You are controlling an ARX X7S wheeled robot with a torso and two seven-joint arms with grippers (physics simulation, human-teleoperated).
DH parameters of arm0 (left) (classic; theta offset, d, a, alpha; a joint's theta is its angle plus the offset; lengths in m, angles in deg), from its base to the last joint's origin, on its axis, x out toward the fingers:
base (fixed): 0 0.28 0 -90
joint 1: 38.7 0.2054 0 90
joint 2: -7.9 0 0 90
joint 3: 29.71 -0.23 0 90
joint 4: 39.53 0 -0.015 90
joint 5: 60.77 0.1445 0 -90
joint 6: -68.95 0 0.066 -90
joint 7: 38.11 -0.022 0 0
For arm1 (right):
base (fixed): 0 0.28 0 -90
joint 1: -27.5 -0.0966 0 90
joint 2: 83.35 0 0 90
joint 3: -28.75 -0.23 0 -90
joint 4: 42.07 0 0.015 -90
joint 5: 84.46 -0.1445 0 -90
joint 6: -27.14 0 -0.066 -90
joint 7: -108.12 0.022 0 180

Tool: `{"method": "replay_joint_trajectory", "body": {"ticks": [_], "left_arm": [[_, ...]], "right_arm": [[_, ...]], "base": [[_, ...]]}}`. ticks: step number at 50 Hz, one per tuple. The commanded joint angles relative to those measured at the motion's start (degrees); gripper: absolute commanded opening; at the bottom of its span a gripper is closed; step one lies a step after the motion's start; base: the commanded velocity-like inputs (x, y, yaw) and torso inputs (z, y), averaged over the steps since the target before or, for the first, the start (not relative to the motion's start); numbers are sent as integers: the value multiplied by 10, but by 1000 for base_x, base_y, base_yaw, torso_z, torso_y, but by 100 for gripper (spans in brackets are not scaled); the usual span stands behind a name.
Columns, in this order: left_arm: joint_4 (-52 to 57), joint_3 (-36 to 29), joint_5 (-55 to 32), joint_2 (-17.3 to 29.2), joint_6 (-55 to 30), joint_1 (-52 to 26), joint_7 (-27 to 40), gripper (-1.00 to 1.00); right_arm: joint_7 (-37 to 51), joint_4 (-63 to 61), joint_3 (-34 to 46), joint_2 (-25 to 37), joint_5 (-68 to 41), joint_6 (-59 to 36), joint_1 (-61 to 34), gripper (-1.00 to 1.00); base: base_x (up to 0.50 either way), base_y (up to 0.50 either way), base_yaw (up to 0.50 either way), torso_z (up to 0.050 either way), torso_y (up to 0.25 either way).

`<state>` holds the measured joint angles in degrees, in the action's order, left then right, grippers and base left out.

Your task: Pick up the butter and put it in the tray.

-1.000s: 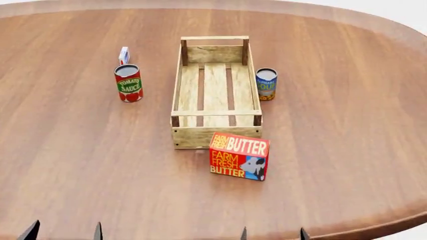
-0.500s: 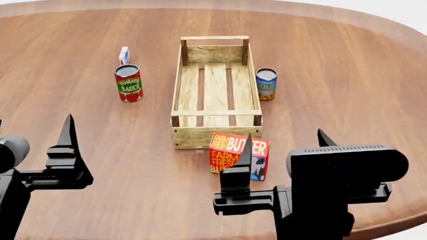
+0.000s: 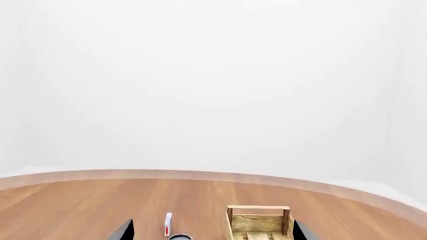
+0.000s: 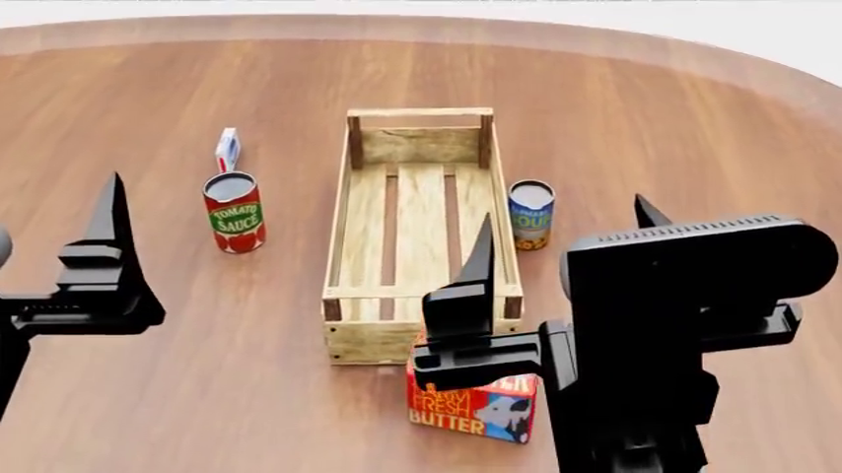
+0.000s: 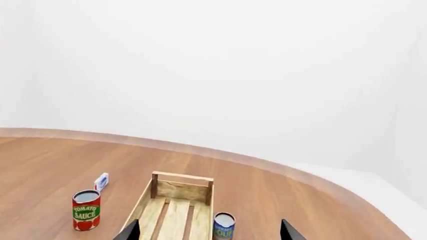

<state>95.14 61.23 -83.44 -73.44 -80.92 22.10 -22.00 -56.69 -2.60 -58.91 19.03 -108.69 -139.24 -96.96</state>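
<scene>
Matte black robot arms with pointed grippers

The right gripper [image 4: 559, 261] has tapering, blade-like black fingers [image 4: 476, 266] on stepped mounts, behind a boxy black housing with a finely ribbed top edge; the left gripper's [image 4: 53, 246] visible finger is the same dark spike.

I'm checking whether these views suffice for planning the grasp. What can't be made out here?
- Butter: head view, its top hidden by the right gripper; absent from both wrist views.
- Tray: left wrist view, cut off by the frame edge.
- Small carton: print too small to read.
- Left gripper: one of the fingers out of frame.
</scene>
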Motion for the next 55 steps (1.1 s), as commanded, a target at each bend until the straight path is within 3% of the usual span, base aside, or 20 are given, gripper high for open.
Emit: {"method": "replay_joint_trajectory", "body": {"ticks": [1,33,49,55], "left_arm": [[0,2,-8,3,-2,-4,3,100],[0,-2,-21,18,11,3,7,100],[-1,-1,-29,22,12,2,13,100],[-1,-2,-30,24,14,2,15,100]], "right_arm": [[1,-4,-2,3,-9,-8,-6,100],[4,22,22,8,-14,27,4,100],[-6,19,44,24,-20,45,9,100],[13,27,14,2,-24,25,4,100]], "base": [[500,0,0,0,0],[500,0,0,0,1],[97,0,0,0,1],[120,0,0,0,0]]}}
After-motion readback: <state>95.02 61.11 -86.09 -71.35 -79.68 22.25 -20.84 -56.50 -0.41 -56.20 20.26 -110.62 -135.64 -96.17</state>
